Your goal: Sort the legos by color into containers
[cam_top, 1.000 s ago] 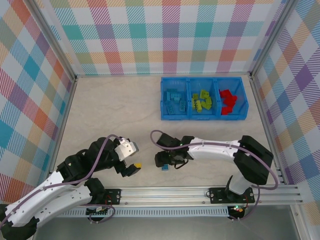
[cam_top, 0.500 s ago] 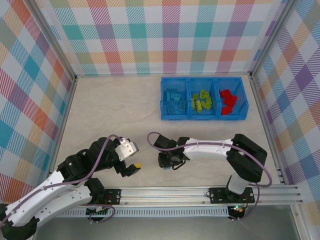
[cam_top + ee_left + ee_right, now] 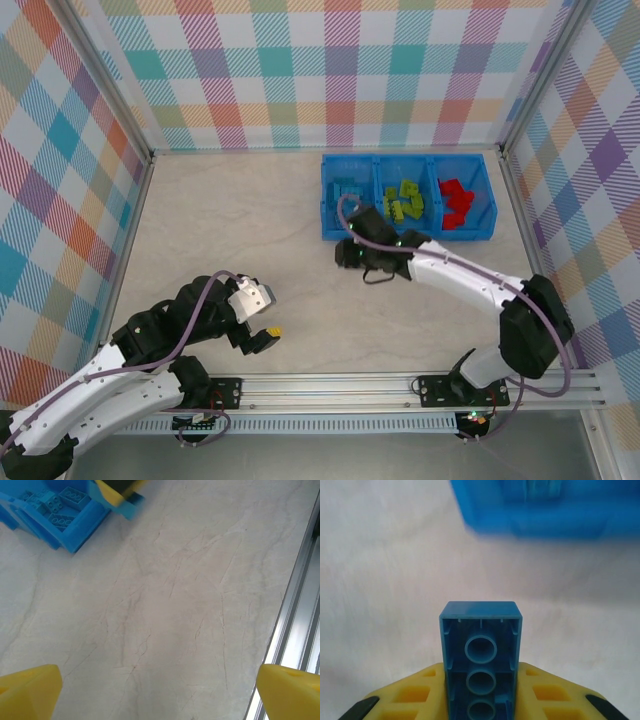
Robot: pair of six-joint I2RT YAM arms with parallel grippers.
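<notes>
Your right gripper [image 3: 481, 697] clamps a light blue oblong brick [image 3: 481, 630], hollow underside to the wrist camera, over the table [image 3: 220, 230] just short of the blue bin [image 3: 470, 236]. Left gripper [image 3: 160, 695] gapes wide, holding nothing.

Pastel plaid walls [image 3: 300, 70] surround a beige, faintly veined table [image 3: 230, 220]. The bin [image 3: 430, 234] near its far right corner is bright blue, with light blue legos [image 3: 350, 195], lime green legos [image 3: 405, 200] and red legos [image 3: 457, 200]. The oblong brick [image 3: 481, 645] is mid-blue. The right gripper [image 3: 481, 690] and the left gripper [image 3: 160, 695] have yellow fingers [image 3: 410, 697].
</notes>
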